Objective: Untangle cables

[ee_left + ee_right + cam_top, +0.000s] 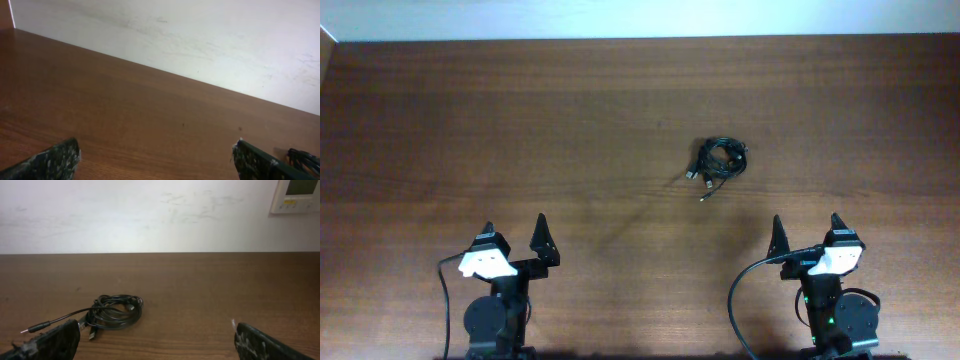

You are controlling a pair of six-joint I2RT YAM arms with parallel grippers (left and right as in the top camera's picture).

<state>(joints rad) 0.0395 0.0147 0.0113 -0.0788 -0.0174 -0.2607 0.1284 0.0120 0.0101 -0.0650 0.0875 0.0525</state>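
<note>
One tangled clump of cables lies apart; left fingers and right fingers spread wide, empty.

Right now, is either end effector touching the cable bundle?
No, the cables lie bundled on the table, apart from the left end effector and the right end effector.

A dark brown, wood-grained table fills almost the whole overhead view, its far edge running along the top of the frame. On it, right of centre in the upper half, lie the cables, thin black cords coiled into one small bundle with a few short plug ends straggling out at its lower left. In the right wrist view one lead runs flat across the wood toward the lower left.
</note>
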